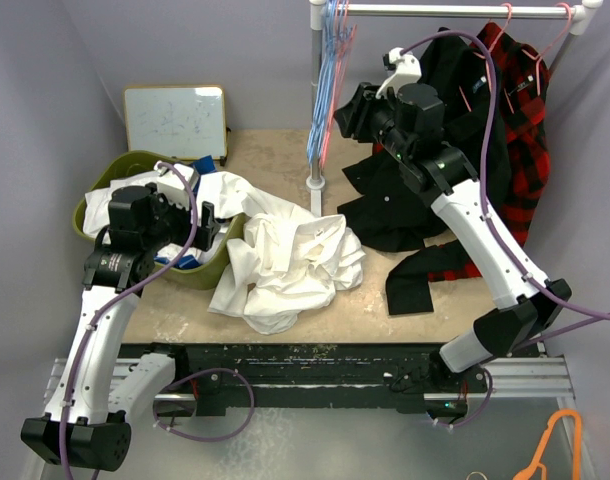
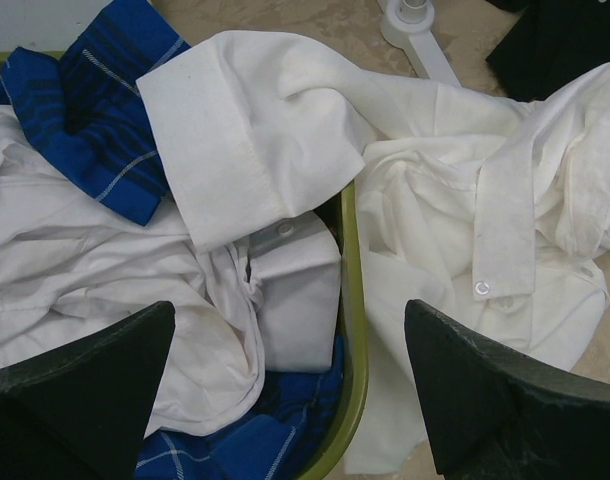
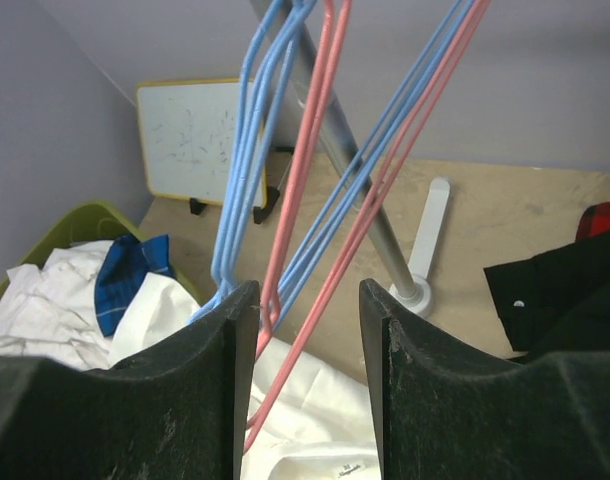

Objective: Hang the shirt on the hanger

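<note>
Top external: the shirt (image 1: 295,255) lies heaped on the table (image 1: 370,305), spilling from the green basket (image 1: 135,160).
Left wrist: the left gripper (image 2: 290,318) gapes wide and empty over it. Right wrist: the right gripper (image 3: 307,295) stands half-parted short of the hanger (image 3: 303,170), not pinching it.

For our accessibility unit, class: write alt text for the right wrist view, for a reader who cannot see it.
The right tool, jaws apart, points at the lower wires of a pink hanger hanging among blue hangers beside a rack pole. Below lies a crumpled white shirt; behind are a green basket of clothes and a whiteboard.
</note>
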Tool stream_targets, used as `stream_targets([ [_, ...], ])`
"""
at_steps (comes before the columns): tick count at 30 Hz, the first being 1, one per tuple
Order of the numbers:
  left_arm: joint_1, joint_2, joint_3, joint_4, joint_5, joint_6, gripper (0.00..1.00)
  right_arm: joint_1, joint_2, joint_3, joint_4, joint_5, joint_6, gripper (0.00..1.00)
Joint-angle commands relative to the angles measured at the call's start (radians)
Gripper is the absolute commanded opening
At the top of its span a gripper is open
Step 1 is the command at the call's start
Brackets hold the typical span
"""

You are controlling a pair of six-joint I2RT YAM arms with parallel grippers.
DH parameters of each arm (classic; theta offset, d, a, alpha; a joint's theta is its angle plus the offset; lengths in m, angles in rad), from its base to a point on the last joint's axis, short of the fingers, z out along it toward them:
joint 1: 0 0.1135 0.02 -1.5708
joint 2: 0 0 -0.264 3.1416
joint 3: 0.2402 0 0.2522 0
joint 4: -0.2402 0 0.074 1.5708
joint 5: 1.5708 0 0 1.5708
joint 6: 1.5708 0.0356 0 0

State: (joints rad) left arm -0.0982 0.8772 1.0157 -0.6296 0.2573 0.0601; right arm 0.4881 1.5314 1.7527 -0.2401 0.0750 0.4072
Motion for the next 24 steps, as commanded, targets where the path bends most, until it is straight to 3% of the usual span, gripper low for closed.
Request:
stream_targets([
  [1, 0.009, -0.024, -0.015, 0.047, 0.042, -0.010, 0.99, -0.002, -0.002, 0.051, 0.031, 0.036, -0.014, 0.47],
  [18, 0.018, -0.036, -0.033, 0.052, 0.051, -0.007, 0.99, 0.033, 0.077, 0.105, -0.003, 0.078, -0.025, 0.47],
  [24, 0.020, -0.038, -0.037, 0.054, 0.054, -0.007, 0.99, 0.036, 0.098, 0.120, -0.038, 0.118, -0.032, 0.33],
])
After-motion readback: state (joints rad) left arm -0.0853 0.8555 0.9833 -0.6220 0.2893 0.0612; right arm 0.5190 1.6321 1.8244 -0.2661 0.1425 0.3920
